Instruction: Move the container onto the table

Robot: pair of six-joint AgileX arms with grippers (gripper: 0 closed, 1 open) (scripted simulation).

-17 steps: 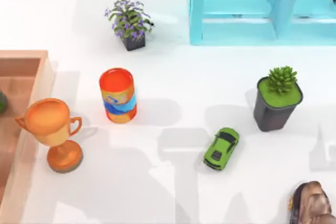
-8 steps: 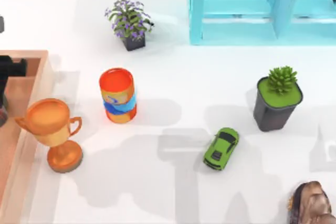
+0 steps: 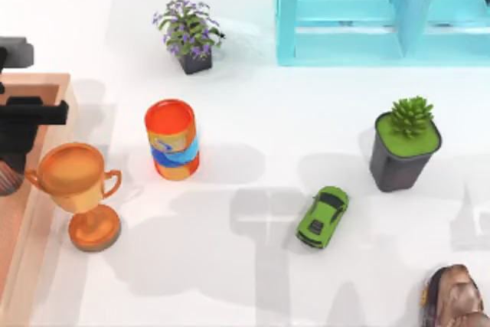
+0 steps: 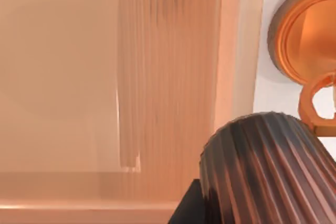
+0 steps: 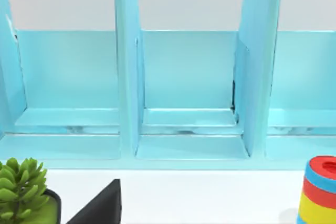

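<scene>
Top view: left gripper (image 3: pixel 11 160), black, at nine o'clock over light-brown wooden box (image 3: pixel 42 80), small dark reddish-brown ribbed container (image 3: pixel 9 178) beneath, beside orange-gold trophy cup (image 3: pixel 73 181), grip undiscernible; left wrist view: ribbed container at five o'clock, above box floor, white table (image 4: pixel 273 95) beyond

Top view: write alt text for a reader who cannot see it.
The left arm's gripper hangs over a wooden box at the white table's left edge, a dark ribbed container just below it. Beside the box stand a gold trophy and an orange can.
</scene>
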